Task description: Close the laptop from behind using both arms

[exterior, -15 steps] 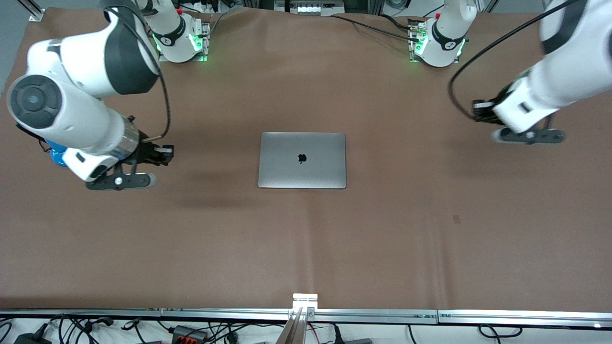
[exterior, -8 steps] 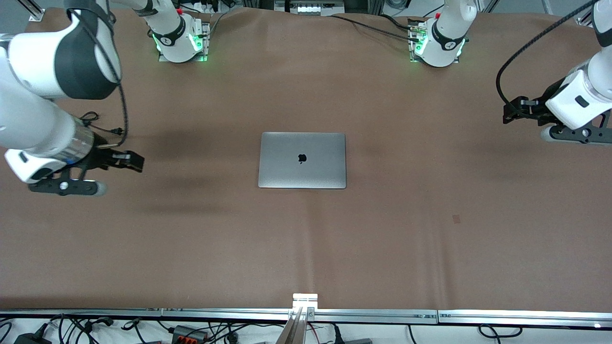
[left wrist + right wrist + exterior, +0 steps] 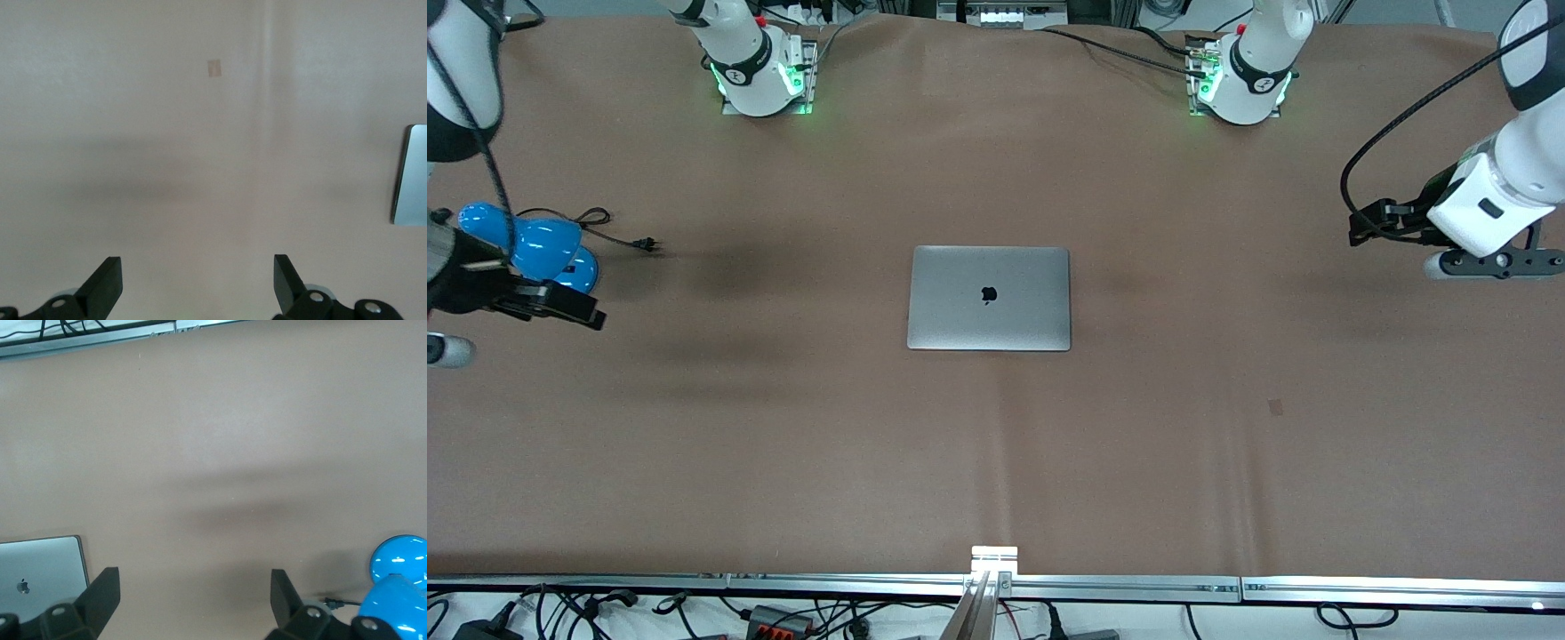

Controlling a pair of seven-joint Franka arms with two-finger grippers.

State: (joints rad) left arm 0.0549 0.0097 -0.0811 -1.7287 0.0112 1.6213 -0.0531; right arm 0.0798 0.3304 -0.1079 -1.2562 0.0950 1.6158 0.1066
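The laptop (image 3: 989, 298) lies shut and flat in the middle of the brown table, its grey lid up with the black apple logo showing. A corner of it also shows in the left wrist view (image 3: 412, 175) and the right wrist view (image 3: 40, 573). My left gripper (image 3: 1371, 222) is open and empty over bare table at the left arm's end, well clear of the laptop; its own view shows it (image 3: 197, 268) wide open. My right gripper (image 3: 569, 307) is open and empty at the right arm's end, beside the blue lamp; its own view shows it (image 3: 193, 580) wide open.
A blue desk lamp (image 3: 538, 244) stands at the right arm's end of the table, its black cord and plug (image 3: 627, 238) trailing toward the laptop; it also shows in the right wrist view (image 3: 400, 577). A metal rail (image 3: 996, 582) runs along the table's near edge.
Both arms have swung outward, away from the laptop toward their ends of the table. The right arm has uncovered the blue lamp. The laptop has not moved.
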